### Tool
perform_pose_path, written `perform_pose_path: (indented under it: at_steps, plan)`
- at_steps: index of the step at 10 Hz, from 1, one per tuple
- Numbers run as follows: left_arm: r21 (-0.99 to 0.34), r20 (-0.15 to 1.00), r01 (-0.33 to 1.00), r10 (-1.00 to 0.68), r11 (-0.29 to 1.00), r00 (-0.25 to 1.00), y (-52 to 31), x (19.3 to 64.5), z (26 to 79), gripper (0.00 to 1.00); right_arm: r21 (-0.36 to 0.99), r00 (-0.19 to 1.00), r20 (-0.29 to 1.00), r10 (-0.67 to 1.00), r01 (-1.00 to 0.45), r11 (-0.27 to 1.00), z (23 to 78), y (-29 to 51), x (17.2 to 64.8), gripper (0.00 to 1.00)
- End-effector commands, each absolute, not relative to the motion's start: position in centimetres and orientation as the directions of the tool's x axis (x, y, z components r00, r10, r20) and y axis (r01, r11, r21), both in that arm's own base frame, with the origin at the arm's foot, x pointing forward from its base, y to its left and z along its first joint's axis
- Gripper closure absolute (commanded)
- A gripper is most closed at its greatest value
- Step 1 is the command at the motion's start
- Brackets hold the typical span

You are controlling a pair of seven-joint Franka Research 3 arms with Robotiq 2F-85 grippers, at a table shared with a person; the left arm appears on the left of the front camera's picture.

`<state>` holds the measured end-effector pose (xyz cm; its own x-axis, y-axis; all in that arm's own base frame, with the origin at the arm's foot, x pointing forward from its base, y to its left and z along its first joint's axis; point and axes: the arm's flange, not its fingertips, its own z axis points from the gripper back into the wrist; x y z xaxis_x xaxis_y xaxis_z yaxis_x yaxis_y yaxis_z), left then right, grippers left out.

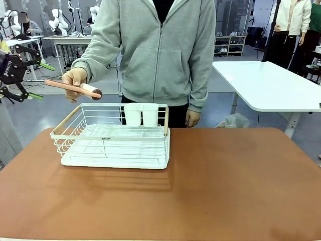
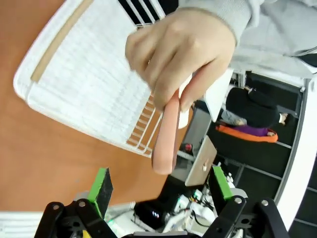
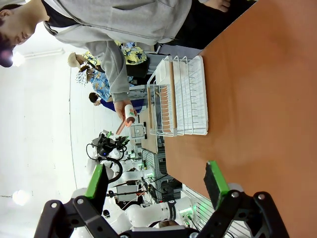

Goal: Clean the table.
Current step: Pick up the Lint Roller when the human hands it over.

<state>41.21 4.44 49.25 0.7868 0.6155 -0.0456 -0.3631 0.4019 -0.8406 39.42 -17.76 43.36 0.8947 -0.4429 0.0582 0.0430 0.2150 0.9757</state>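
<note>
The reddish-brown wood-look bench [image 1: 225, 186] fills the near ground. A person in a grey zip hoodie [image 1: 160, 50] stands at its far side. A white wire dish rack [image 1: 115, 143] sits on the bench's far left part, with two white cups [image 1: 141, 114] at its far edge. The left pincer [image 2: 161, 184] hangs spread at the left, and the right pincer [image 3: 154, 179] is spread too. The person's hand [image 1: 75, 78] holds a pink-handled roller with a white head [image 1: 70, 87] above the rack's far left corner, its handle pointing toward the left pincer without touching it.

Front view facing across table [image 1: 225, 191] toward person [image 1: 160, 50], left wrist close above rack [image 2: 84, 84], right wrist farther, rack shared
</note>
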Motion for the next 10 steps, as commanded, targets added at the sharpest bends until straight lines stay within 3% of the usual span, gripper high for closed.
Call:
perform_pose_path:
  at_steps: [1,7,10]
  plan:
    - [-0.848,0.074,-0.292,0.645,0.442,0.761,2.8,41.6,47.4,0.0,0.977,0.892,0.06,-0.448,0.039,0.208,43.6,-17.5,39.1,0.0]
    - [-0.852,0.116,-0.256,0.641,0.457,0.758,1.9,43.2,46.2,0.0,0.977,0.892,0.06,-0.448,0.039,0.208,43.6,-17.5,39.1,0.0]
    - [-0.858,0.135,-0.233,0.64,0.457,0.757,2.3,43.5,46.1,0.25,0.977,0.892,0.06,-0.448,0.039,0.208,43.6,-17.5,39.1,0.0]
